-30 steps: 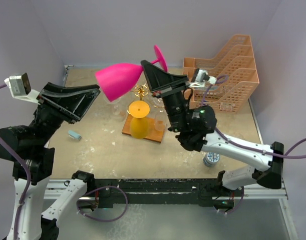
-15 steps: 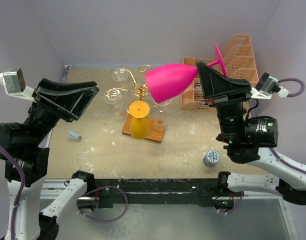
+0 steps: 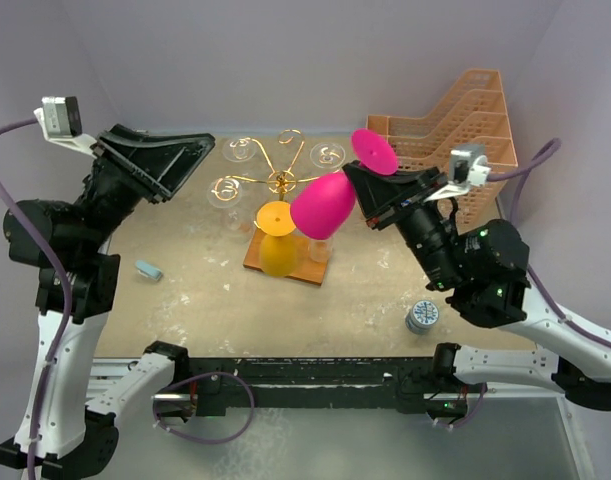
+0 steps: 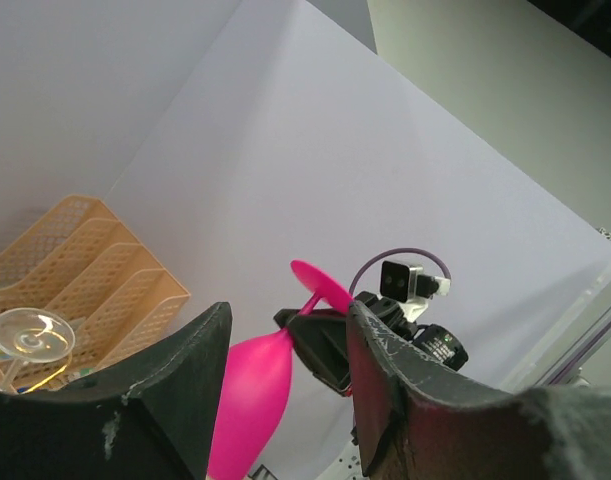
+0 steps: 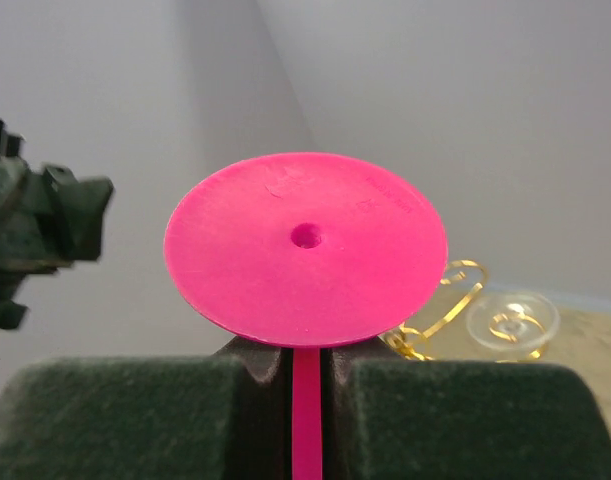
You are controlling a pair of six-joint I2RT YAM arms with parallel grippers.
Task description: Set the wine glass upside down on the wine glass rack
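Black joints [image 3: 495, 270] and white links [image 3: 60, 350] are used throughout. A purple cable [image 3: 5, 130] is run to each white wrist camera [image 3: 57, 115]. Left claw [image 3: 190, 165] and right claw [image 3: 360, 195] are padded black.

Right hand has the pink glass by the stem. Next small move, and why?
Probably rotate the right hand so the wine glass hangs straight, foot up. It is clamped at the stem but slanted, with the bowl low by the yellow glass and not hooked on any curl of the wine glass rack. Straightening first should let the stem slide in cleanly.
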